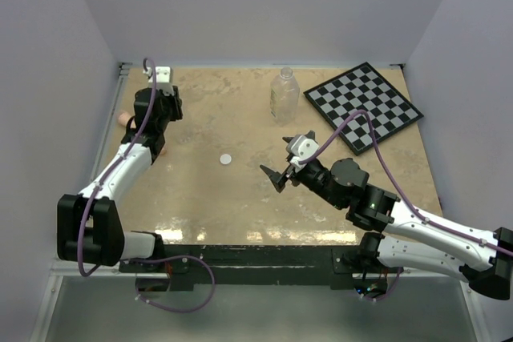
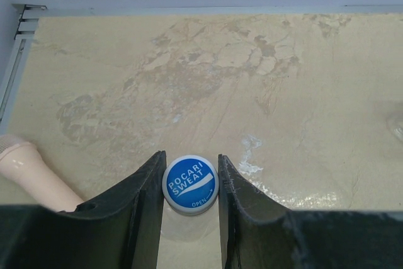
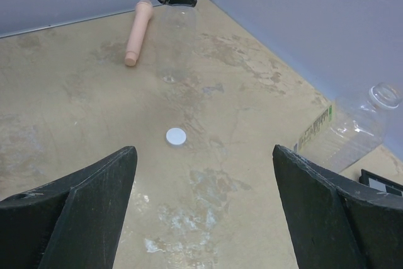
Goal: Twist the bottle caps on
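**Top view:** the left gripper (image 1: 167, 111) works at upper left beside a pink stick (image 1: 122, 119). The right gripper (image 1: 288, 158) hangs spread and empty at centre, a white cap (image 1: 226, 159) lies loose between them, and the tall bottle (image 1: 284, 95) stands at upper centre by the checkerboard (image 1: 365, 107). **Left wrist view:** at lower centre the fingers pinch, across its rim, a blue cap (image 2: 190, 184) reading "POCARI SWEAT" and "OPEN"; it is probably light, stiff and slippery. **Right wrist view:** the jaws stand wide over the white cap (image 3: 176, 136), which is low and best taken edge to edge. The thin-walled, uncapped bottle (image 3: 352, 133) at right would likely dent if squeezed, and its green label is unreadable.
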Robot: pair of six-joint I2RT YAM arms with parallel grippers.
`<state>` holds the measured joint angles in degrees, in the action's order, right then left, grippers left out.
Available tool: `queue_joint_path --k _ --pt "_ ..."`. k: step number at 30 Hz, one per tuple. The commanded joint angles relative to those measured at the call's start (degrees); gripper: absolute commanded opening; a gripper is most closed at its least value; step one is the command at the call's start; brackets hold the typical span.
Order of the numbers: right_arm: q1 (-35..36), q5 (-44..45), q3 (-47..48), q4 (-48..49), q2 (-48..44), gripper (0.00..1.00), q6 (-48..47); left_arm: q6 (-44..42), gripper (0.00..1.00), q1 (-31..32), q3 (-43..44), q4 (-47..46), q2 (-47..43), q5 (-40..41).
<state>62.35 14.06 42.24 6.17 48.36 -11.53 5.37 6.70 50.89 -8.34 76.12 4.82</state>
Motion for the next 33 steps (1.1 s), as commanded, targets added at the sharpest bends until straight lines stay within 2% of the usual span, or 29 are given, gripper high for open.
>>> queue_joint_path --k 1,5,9,16,20,33 --pt "0.14 1.14 0.3 2.44 -0.63 0.92 0.54 0.7 0.09 -0.46 -0.09 -2.83 0.96 -2.62" --pt "0.23 1.05 0.12 2.61 -0.72 0.92 0.54 0.7 0.17 -0.55 -0.27 -2.3 0.26 -1.74" --pt "0.14 0.88 0.56 2.44 -0.11 0.92 0.54 0.17 0.32 -0.46 -0.18 -1.77 -0.44 -1.13" --pt "0.23 0.79 0.74 2.53 0.16 0.92 0.54 -0.09 0.5 -0.46 0.26 -1.16 -1.15 -0.78" --pt "0.14 0.7 0.74 2.35 0.33 0.92 0.46 -0.18 0.57 -0.46 0.52 -0.71 -1.15 -0.6" --pt "0.14 0.88 0.83 2.0 -0.02 0.92 0.72 0.0 0.71 -0.46 0.61 -0.19 -2.29 -0.6"
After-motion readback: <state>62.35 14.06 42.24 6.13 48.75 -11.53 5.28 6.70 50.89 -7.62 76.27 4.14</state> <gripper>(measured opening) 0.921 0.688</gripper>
